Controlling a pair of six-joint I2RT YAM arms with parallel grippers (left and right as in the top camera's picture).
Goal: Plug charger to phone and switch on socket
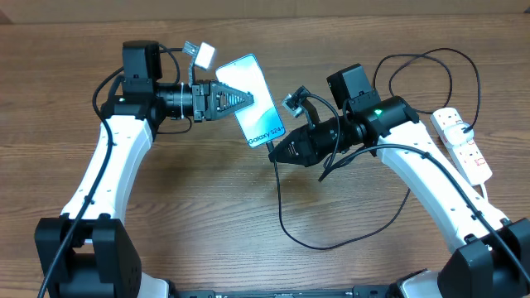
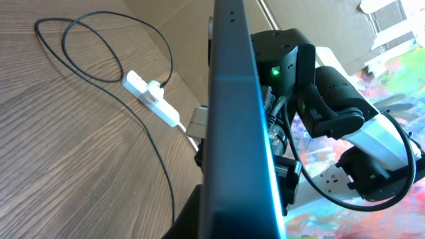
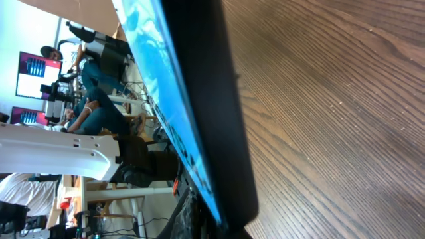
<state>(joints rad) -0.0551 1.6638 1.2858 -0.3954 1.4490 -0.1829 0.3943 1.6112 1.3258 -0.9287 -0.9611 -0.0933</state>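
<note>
My left tool (image 1: 243, 98) clamps slim blue-white smartphone (image 1: 262, 116); my right tool (image 1: 277, 155) pinches tip of thin black charger cable (image 1: 277, 186). I should keep tip square to smartphone edge, push slowly.

Wooden table (image 1: 207, 207) bears socket (image 1: 464, 145) (white) and charger (image 1: 279, 199).

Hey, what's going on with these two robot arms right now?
The left gripper holds the phone above the table, screen facing up. The right gripper is closed at the phone's lower end, apparently pinching the charger connector there; whether it is seated can't be told. The cable's other end runs to the white power strip on the right.
</note>
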